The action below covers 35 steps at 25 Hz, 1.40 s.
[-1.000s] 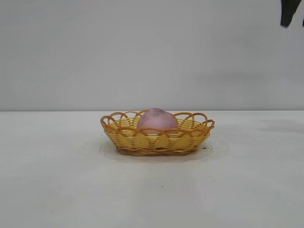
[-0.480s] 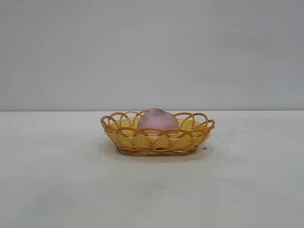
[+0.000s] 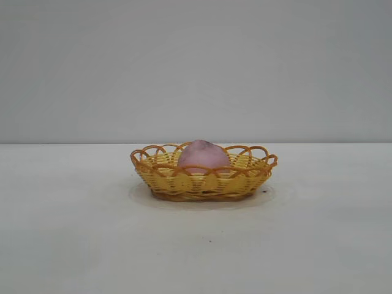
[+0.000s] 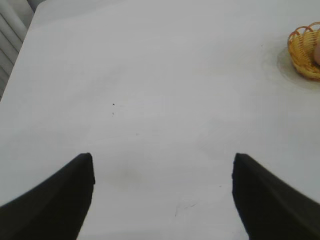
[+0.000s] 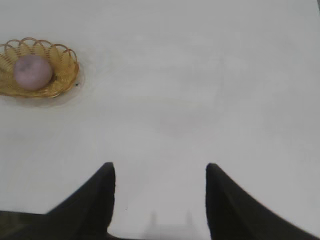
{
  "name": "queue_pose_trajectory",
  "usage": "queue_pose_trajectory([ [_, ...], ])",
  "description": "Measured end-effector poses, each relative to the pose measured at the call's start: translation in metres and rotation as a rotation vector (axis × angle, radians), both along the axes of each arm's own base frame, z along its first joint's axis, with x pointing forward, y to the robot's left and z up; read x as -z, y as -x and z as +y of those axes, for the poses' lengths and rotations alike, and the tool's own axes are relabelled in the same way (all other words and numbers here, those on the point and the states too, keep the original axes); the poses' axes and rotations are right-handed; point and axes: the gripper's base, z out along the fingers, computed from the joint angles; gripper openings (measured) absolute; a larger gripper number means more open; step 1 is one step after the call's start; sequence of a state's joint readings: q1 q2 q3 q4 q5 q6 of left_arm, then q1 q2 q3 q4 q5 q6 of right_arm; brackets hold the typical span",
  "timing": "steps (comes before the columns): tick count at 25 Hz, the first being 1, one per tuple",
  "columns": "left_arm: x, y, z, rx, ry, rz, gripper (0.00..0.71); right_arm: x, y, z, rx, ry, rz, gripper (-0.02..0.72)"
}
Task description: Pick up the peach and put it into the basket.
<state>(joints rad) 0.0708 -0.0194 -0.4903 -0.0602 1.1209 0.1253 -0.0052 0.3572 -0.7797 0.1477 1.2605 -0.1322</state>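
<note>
Peach [image 3: 203, 155] sits inside basket [image 3: 203, 182] on the desk [image 3: 73, 245]. Left pincer [image 4: 162, 195] and right pincer [image 5: 160, 200], both released and empty, hang well apart from it; a stray sweep could only nudge the basket.

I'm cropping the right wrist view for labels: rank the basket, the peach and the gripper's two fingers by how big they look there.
1. The right gripper's fingers, though nearness to the camera inflates them.
2. The basket.
3. The peach, lying inside it.
</note>
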Motion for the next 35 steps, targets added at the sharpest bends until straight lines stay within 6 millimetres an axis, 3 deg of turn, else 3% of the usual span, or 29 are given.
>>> queue_pose_trajectory([
  [3,0.0,0.0,0.0,0.0,0.0,0.0,0.504,0.031,0.024,0.0,0.018,-0.014,-0.046,0.34],
  [7,0.0,0.0,0.0,0.0,0.0,0.0,0.504,0.063,0.029,-0.002,0.039,-0.008,-0.024,0.34],
  [17,0.0,0.0,0.0,0.0,0.0,0.0,0.504,0.071,0.02,-0.004,0.06,-0.002,-0.086,0.34],
  [35,0.0,0.0,0.0,0.044,0.0,0.0,0.504,0.07,0.021,-0.004,0.032,-0.007,-0.109,0.34],
])
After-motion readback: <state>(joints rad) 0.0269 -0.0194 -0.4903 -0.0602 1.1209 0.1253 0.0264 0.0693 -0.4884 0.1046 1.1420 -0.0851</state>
